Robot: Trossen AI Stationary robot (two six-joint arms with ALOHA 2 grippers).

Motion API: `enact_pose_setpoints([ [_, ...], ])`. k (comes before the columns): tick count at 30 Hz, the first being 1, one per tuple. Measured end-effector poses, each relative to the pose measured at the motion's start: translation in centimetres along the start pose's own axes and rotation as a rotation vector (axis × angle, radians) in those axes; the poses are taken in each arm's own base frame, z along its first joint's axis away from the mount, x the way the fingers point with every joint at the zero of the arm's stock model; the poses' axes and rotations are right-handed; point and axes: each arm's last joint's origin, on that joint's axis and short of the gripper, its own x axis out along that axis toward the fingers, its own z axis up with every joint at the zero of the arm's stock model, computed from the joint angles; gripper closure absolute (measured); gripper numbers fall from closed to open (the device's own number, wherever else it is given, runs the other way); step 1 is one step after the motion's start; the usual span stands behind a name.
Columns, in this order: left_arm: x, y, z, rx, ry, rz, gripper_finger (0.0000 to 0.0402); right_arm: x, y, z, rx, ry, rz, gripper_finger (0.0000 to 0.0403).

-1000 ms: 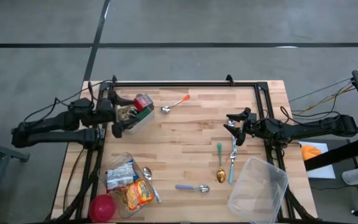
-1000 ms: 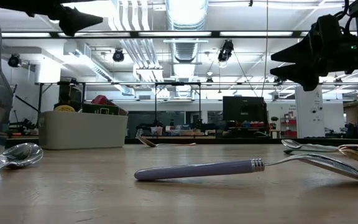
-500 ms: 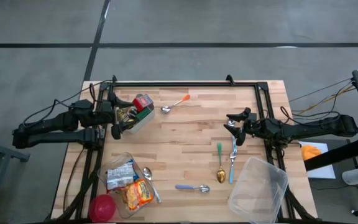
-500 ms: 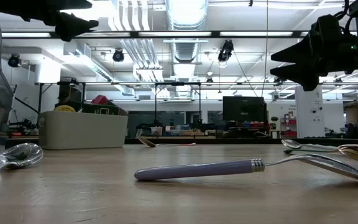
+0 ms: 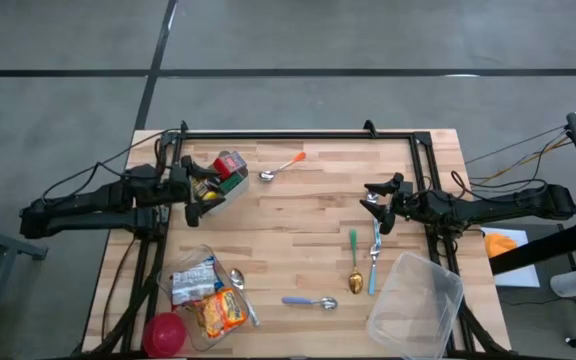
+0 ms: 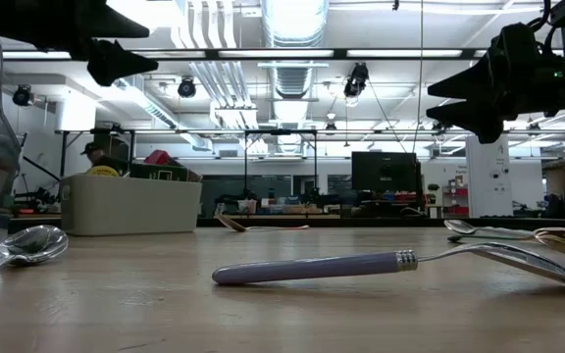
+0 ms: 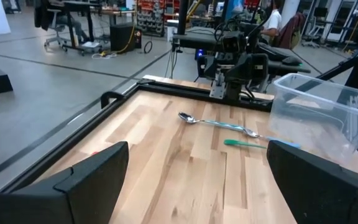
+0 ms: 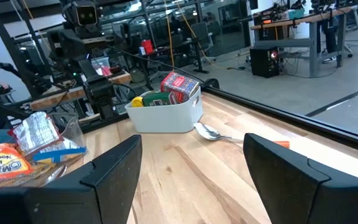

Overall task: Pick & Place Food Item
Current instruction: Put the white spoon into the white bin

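A white bin (image 5: 232, 186) stands at the table's far left, holding a red box (image 5: 232, 164) and other food packs; the right wrist view shows the white bin (image 8: 164, 116) too. My left gripper (image 5: 198, 190) hangs open just above the bin's left end and partly hides it; nothing lies between its fingers (image 7: 194, 186). A clear tub (image 5: 200, 262) at the near left holds an orange noodle pack (image 5: 223, 312) and a silver pack (image 5: 192, 281). My right gripper (image 5: 375, 207) waits open above the table's right side, its fingers (image 8: 194, 180) empty.
Spoons lie scattered: orange-handled (image 5: 284, 166), green (image 5: 353, 243), gold (image 5: 355, 283), purple (image 5: 310, 301), plus a teal spoon (image 5: 373, 260). An empty clear tub (image 5: 416, 296) sits near right, a red ball (image 5: 165, 333) near left. A black frame (image 5: 298, 134) rims the table.
My left gripper has sunk a little toward the white bin, staying open. The right arm and all objects have kept still.
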Motion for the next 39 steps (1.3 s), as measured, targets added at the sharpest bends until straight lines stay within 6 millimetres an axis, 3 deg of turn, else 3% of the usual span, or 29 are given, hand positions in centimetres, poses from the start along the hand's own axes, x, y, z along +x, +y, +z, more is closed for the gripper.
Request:
enact_pose_setpoints([
  [19,0.0,0.0,-0.1,-0.005,0.009,0.005,0.0018,0.0,0.0,0.0,0.000,0.000,0.000,0.0126],
  [39,-0.5,0.3,-3.2,0.006,0.336,0.031,0.0018,0.0,0.0,0.0,0.000,0.000,0.000,0.0126],
])
